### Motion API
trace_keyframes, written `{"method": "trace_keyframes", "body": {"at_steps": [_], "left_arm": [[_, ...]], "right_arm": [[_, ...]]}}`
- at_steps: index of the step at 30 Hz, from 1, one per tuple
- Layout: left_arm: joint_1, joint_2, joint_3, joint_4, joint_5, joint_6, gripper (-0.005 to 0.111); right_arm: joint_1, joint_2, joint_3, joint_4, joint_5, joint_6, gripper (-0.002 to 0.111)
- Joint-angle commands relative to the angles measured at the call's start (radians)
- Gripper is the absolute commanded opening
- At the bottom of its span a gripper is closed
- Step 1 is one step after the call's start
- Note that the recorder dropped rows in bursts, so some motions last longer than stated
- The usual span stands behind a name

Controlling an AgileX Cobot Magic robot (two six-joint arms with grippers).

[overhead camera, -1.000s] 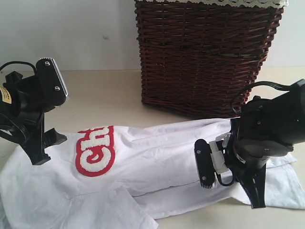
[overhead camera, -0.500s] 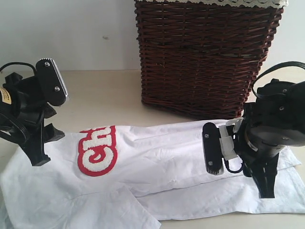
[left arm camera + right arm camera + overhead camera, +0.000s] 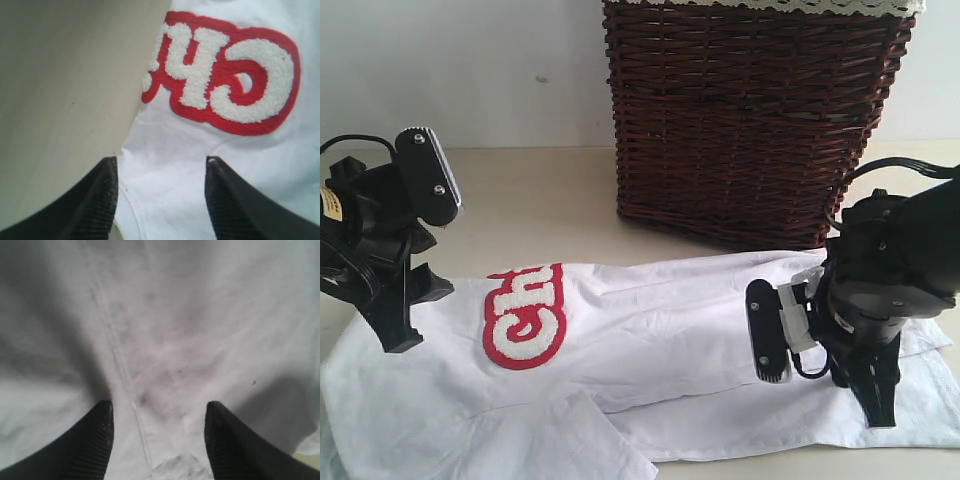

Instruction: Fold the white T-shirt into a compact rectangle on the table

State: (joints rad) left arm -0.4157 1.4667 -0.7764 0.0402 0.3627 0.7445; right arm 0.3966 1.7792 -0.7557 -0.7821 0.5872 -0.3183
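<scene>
Lying flat on the table, near side of the basket, white T-shirt looks thin, light, limp; probably sags, so pinch seams or doubled edges. Left gripper parted, empty, over left edge by lettering. Right gripper parted, empty, over right end.

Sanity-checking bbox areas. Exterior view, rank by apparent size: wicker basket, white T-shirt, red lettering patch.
1-2. white T-shirt and wicker basket: similar apparent area. Both are cut off by the frame edge and the shirt lies nearer the camera, so they are left unranked.
3. red lettering patch: clearly smallest.
</scene>
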Motion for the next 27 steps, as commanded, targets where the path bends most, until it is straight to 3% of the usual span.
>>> {"method": "trace_keyframes", "body": {"at_steps": [1,14,16,21,27], "left_arm": [[-0.005,-0.007,0.005,-0.017,-0.014,-0.009,0.052],[-0.005,-0.007,0.005,-0.026,-0.014,-0.009,0.052],[-0.005,-0.007,0.005,-0.027,-0.014,-0.009,0.052],[-0.005,-0.007,0.005,-0.027,-0.016,-0.009,0.052],[-0.005,-0.007,0.005,-0.034,-0.016,-0.009,0.052]], "right_arm": [[-0.025,0.003,0.001,-0.022,-0.049,0.01,0.054],[-0.062,0.035,0.001,-0.201,-0.089,0.239,0.051],[-0.062,0.035,0.001,-0.204,-0.087,0.242,0.041],[-0.062,0.035,0.001,-0.204,-0.08,0.242,0.0],[-0.061,-0.008,0.001,-0.179,-0.045,0.234,0.0]]}}
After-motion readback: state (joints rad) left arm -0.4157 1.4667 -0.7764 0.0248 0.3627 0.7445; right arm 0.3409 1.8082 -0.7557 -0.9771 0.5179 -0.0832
